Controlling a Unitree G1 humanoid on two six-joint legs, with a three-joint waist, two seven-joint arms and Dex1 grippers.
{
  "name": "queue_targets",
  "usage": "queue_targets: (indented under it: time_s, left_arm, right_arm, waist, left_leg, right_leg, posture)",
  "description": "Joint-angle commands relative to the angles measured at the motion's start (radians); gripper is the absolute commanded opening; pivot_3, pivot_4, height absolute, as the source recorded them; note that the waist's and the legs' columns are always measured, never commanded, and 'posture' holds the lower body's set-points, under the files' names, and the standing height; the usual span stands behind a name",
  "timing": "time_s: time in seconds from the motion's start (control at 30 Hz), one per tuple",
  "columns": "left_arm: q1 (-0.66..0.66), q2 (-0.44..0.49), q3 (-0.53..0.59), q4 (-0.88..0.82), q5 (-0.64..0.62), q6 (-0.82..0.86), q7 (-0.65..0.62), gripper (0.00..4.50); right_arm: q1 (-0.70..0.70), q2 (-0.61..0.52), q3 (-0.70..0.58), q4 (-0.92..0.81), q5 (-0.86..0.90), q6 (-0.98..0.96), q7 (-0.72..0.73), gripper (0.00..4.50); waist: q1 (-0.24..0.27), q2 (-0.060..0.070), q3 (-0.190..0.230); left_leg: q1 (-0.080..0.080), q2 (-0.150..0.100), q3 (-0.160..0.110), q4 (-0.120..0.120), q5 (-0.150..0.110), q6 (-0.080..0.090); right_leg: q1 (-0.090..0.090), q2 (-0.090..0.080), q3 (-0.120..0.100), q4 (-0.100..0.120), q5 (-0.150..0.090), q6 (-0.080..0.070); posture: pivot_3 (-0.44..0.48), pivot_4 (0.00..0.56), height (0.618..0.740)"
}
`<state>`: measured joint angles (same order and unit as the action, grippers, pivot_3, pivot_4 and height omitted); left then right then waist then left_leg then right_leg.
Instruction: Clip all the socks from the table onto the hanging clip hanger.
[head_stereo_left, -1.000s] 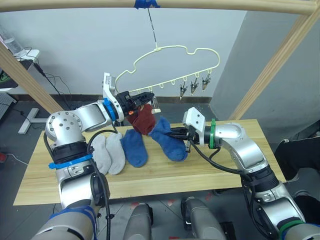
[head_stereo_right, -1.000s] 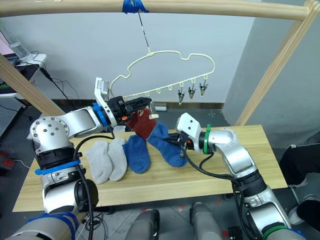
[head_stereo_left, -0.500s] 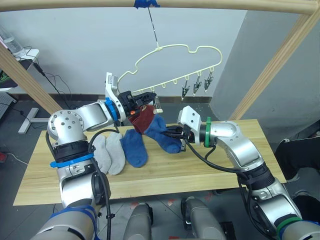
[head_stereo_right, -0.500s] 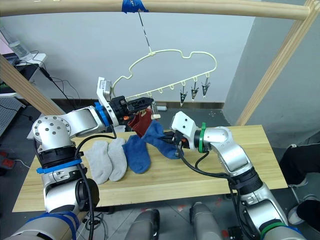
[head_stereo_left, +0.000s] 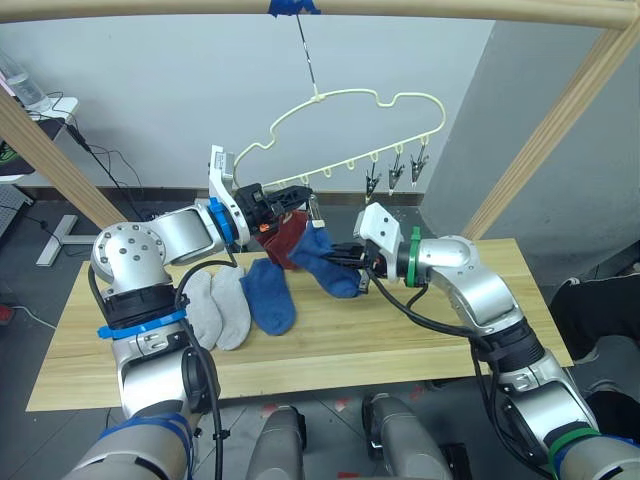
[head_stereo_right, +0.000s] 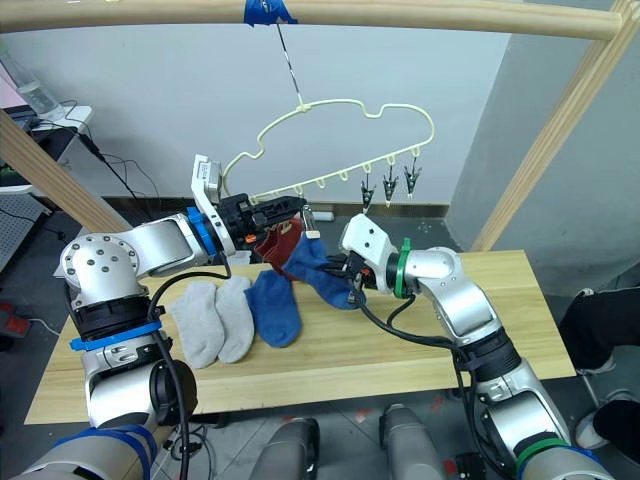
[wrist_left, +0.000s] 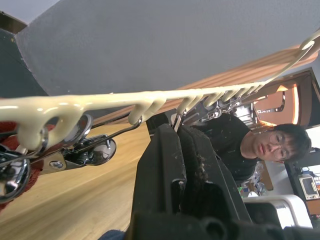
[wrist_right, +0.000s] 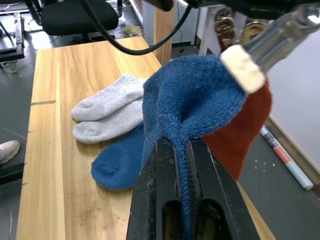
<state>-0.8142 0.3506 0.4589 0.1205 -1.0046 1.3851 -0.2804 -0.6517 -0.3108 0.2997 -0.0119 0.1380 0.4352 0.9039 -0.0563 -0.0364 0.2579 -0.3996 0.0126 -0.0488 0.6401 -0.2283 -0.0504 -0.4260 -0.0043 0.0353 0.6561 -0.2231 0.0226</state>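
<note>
While L pincer (head_stereo_left: 296, 190) pinches clip (wrist_left: 176, 122), R pincer (wrist_right: 181, 150) holds blue sock (wrist_right: 192, 95).

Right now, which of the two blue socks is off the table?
The blue sock pinched in the right gripper, lifted beside the rust red sock. The other blue sock lies flat on the table next to the grey socks.

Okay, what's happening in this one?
The robot is hanging socks on the clip hanger. Its right hand grips a blue sock, lifted off the table, while its left hand is shut on a clip at the hanger beside a hanging rust red sock. Two grey socks and another blue sock lie on the table.
</note>
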Motion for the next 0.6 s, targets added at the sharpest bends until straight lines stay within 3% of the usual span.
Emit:
queue_targets:
  time_s: [0.03,0.43,0.57,0.6]
  left_arm:
    - [0.029,0.018,-0.045,-0.034,0.003,0.006,-0.035,0.00]
    - [0.023,0.019,-0.032,-0.035,-0.019,0.032,-0.040,3.16]
    - [0.038,0.045,-0.037,-0.075,-0.024,0.041,-0.050,4.30]
    - [0.068,0.086,-0.073,-0.143,-0.022,0.042,-0.085,4.45]
  right_arm:
    - [-0.022,0.007,-0.018,-0.019,0.016,-0.016,-0.007,0.04]
    - [-0.025,0.016,-0.018,-0.007,0.011,-0.023,-0.027,0.00]
    - [-0.029,0.032,-0.018,0.028,0.000,-0.043,-0.049,0.00]
    - [-0.029,0.040,-0.020,0.040,-0.001,-0.040,-0.060,0.00]
  waist:
    - [0.000,0.000,0.000]
    - [0.000,0.000,0.000]
    - [0.000,0.000,0.000]
    - [-0.001,0.000,0.000]
  left_leg:
    - [0.000,0.000,0.000,0.000,0.000,0.000]
    - [-0.001,0.000,0.000,-0.002,0.000,0.000]
    - [-0.001,0.000,0.000,-0.004,0.000,0.000]
    - [-0.001,0.000,0.000,-0.005,0.000,0.000]
  right_leg:
    - [0.000,0.000,0.000,0.000,0.000,0.000]
    - [-0.001,0.000,0.000,-0.003,0.000,0.000]
    - [-0.001,0.000,0.000,-0.005,0.000,0.000]
    - [-0.001,0.000,0.000,-0.006,0.000,0.000]
  posture:
    - [-0.015,0.258,0.740]
    - [-0.022,0.255,0.740]
    - [-0.028,0.253,0.740]
    - [-0.029,0.254,0.740]
